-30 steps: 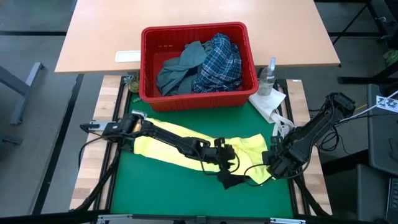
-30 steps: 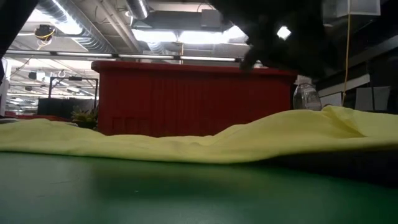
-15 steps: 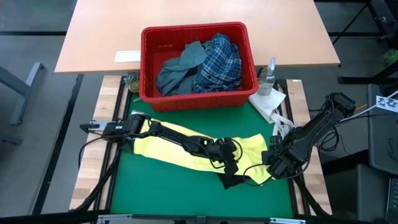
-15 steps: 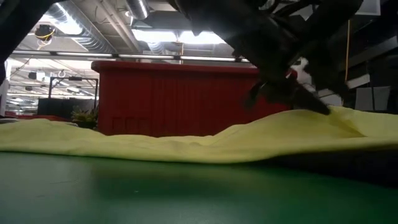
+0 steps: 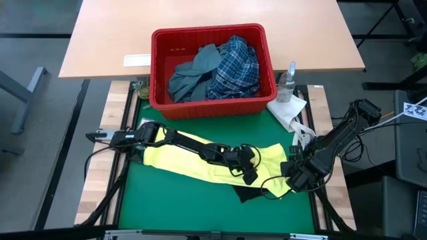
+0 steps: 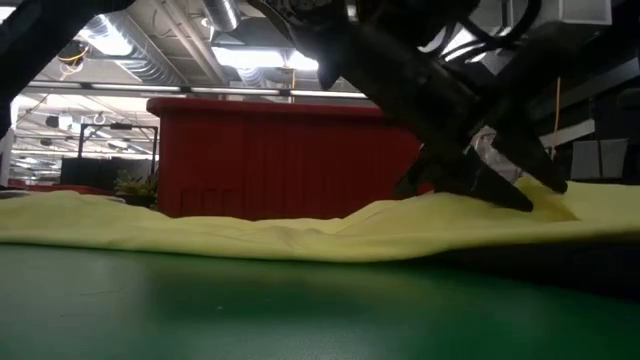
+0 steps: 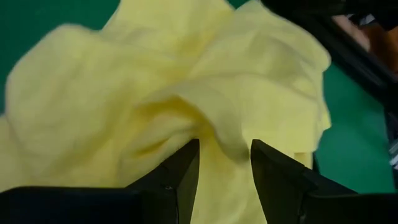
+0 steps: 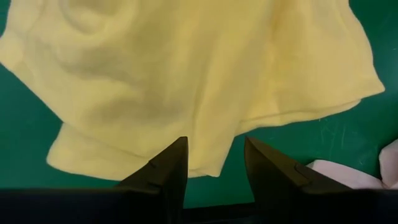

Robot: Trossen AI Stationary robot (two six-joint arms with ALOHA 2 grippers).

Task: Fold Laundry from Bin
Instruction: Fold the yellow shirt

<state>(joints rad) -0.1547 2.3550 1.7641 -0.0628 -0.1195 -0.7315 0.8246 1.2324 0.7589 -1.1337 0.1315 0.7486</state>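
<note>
Overhead, small yellow garment [image 5: 200, 160] spread flat across the green mat [image 5: 167, 200], in front of the red bin [image 5: 212, 70]; grey-blue garment [image 5: 193, 70] and plaid shirt [image 5: 233, 67] heaped inside the bin. Left gripper [image 5: 248, 170] reaching over the yellow cloth's middle, right gripper [image 5: 293, 179] at its right end. Only from table height: dark fingers of the left arm pressing onto a raised hump of yellow fabric [image 6: 300, 230], bin wall [image 6: 280, 160] behind. Only from the left wrist: a yellow fold [image 7: 224, 140] running between the two fingers [image 7: 180, 174], jaws parted around it; grasped or merely straddled, cannot tell. From the right wrist: yellow hem [image 8: 211, 158] lying in the gap between parted fingers [image 8: 168, 168], grip likewise unclear. Nearby, spray bottle [image 5: 287, 81] and white paper towel [image 5: 288, 110] beside the bin's right corner, clear of both arms. Compared with a second earlier, left gripper shifted slightly right and lowered onto the hump; right arm unchanged.
</note>
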